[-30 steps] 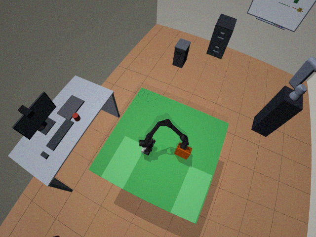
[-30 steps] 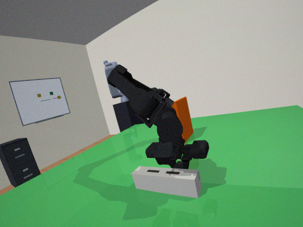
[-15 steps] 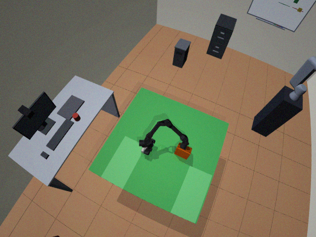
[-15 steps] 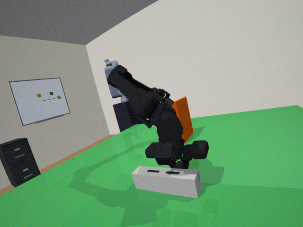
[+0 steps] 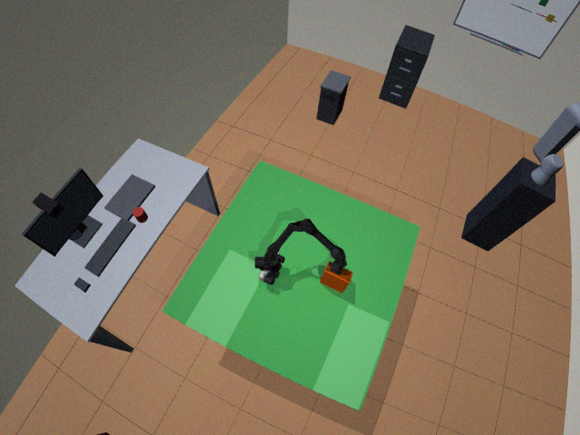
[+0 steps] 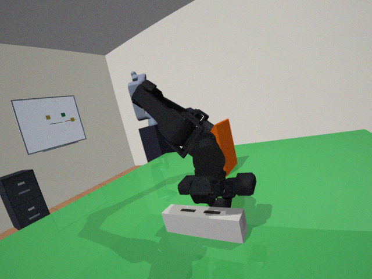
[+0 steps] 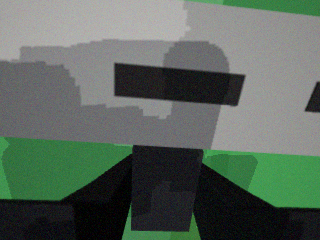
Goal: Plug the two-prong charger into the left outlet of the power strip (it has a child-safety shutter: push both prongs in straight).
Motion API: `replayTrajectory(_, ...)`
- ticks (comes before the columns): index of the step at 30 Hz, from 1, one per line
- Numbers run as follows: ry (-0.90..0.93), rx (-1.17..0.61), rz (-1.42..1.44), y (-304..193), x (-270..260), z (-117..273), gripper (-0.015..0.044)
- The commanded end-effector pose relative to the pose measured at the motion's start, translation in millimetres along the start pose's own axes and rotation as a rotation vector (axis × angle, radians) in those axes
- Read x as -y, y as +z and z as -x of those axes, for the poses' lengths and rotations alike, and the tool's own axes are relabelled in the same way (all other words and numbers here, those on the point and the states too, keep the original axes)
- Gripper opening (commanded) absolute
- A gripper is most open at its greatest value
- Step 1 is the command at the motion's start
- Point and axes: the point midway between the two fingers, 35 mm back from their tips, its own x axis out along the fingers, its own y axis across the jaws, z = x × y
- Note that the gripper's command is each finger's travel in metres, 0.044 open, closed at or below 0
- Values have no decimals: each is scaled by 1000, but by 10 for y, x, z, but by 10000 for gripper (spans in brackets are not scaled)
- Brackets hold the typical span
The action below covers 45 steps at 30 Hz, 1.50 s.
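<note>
Gripper (image 5: 269, 275) (image 6: 221, 200) (image 7: 161, 161), top view: reaches low over the green surface (image 5: 290, 304) (image 6: 300, 186) (image 7: 295, 182) at the end of the black arm (image 5: 306, 226) (image 6: 168, 117). Pale power strip (image 5: 263, 275) (image 6: 202, 222) (image 7: 270, 40) shows only as a small light patch beside the jaws, mostly covered by them. Orange block (image 5: 335, 279) (image 6: 228, 147) stands well apart from the jaws, at the arm's base end. Desk (image 5: 159, 201) lies farther off on the opposite side of the jaws, carrying a red cup (image 5: 140, 215) and a monitor (image 5: 62, 213). Charger cannot be made out at this scale.

Exterior view: jaws sit just behind the strip as seen from this camera, pointing down toward it. Two dark outlet slots are visible in the strip's upper face; the right-hand one in this view is nearer the jaws. Charger (image 6: 222, 203) (image 7: 166, 190) is a dark block at the fingertips, its lower part hidden behind the strip. Orange block rises behind the jaws.

Wrist view: jaws narrowed onto the charger, one finger against each side. Strip spans the area ahead of the jaws. One slot (image 7: 177, 84) lies directly ahead of the charger, apart from it; another is cut by the right edge. Prongs cannot be distinguished. Jaw shadow falls across the strip.
</note>
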Motion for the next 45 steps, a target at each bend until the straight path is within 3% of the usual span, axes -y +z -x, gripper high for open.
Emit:
replayTrajectory(1, 6, 19, -18, 100, 1, 10, 0)
replayTrajectory(45, 6, 19, -18, 171, 5, -2, 0)
